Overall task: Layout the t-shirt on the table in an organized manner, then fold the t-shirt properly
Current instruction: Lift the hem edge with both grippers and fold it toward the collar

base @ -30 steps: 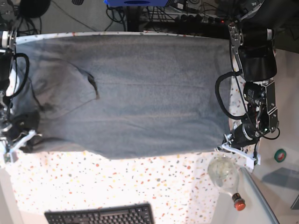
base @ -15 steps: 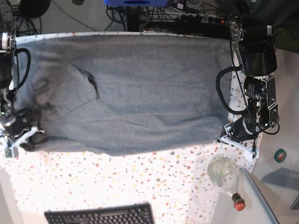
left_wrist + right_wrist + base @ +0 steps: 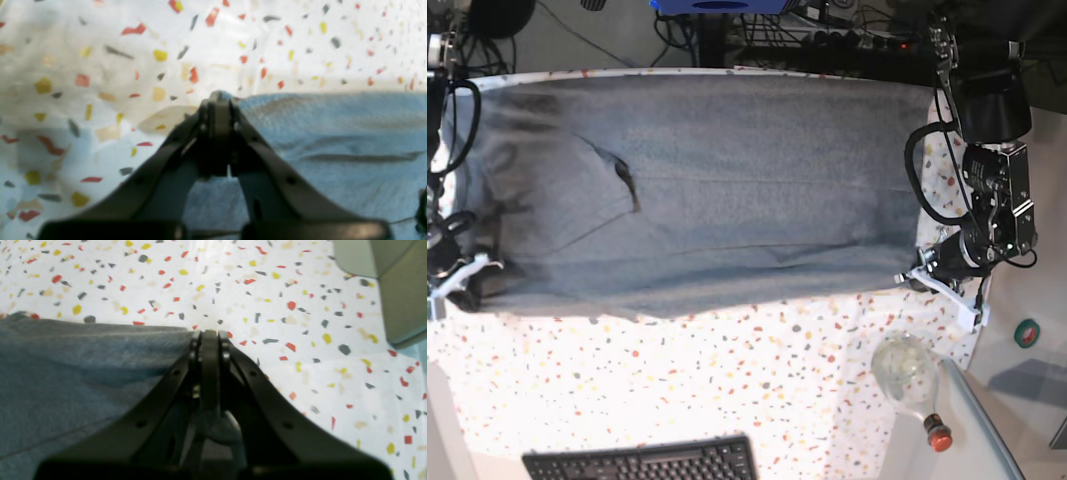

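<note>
While the t-shirt (image 3: 707, 190) lies partly folded across the table (image 3: 677, 380), left gripper (image 3: 218, 100) and right gripper (image 3: 209, 335) each pinch a near corner. Clear bottle (image 3: 909, 375) w/ red cap sits just beside left gripper; black keyboard (image 3: 642, 460) at near edge, well apart from shirt.

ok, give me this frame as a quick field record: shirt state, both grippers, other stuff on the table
t-shirt: partly folded across the table, neckline toward base-view left
left gripper: shut on t-shirt, at its near corner
right gripper: shut on t-shirt, at its near corner
fold: under way
other items: keyboard, clear bottle with red cap
</note>
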